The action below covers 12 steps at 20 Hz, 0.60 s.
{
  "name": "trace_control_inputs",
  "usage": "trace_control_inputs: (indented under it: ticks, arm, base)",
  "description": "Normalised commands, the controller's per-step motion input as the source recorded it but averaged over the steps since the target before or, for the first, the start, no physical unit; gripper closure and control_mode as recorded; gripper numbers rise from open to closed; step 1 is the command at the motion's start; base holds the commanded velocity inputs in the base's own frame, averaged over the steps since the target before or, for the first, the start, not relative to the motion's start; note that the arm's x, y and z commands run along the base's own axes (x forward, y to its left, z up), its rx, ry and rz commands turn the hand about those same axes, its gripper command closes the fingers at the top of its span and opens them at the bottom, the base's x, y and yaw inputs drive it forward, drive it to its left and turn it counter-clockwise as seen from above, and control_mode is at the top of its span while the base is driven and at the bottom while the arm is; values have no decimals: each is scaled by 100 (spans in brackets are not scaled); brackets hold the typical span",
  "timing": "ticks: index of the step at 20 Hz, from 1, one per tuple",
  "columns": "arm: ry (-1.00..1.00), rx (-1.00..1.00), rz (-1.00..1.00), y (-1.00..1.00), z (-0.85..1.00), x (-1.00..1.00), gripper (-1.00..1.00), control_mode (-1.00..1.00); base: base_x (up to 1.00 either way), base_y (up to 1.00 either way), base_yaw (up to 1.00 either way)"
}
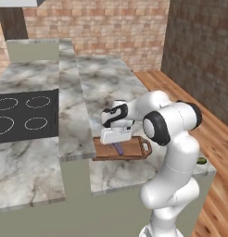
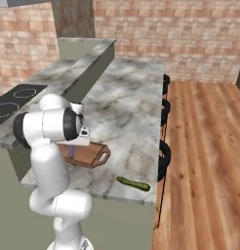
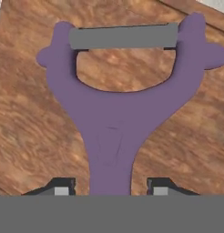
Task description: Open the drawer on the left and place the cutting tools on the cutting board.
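I see no brand, label or writing anywhere. In my hand view the gripper (image 3: 111, 186) has its two dark fingertips (image 3: 59, 186) standing apart on either side of the stem of the purple peeler (image 3: 114, 123), with a clear gap on each side; I cannot tell whether they touch it. The peeler lies flat on the cutting board (image 3: 32, 136), its grey blade (image 3: 123, 36) across the forked end farthest from the hand. From the left base view the gripper (image 1: 115, 137) hangs right over the cutting board (image 1: 134, 149), which sits on the marble counter (image 1: 106, 83) near its front edge, loop handle toward the right. A green cucumber (image 2: 133, 183) lies nearer the counter's corner, apart from the board. The black cooktop (image 1: 23, 113) sits off to the left.
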Motion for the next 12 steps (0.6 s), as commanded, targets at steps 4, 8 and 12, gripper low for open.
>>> trace_control_inputs:
  ticks: [4,8,12]
  arm:
    - [-12,0,-6,0,36,-27,-100,-100]
    - [-19,0,-9,-9,89,-50,-100,-100]
    - [-23,0,-10,-20,100,-69,-100,-100]
  base:
    - [0,0,0]
    - [0,0,0]
    - [0,0,0]
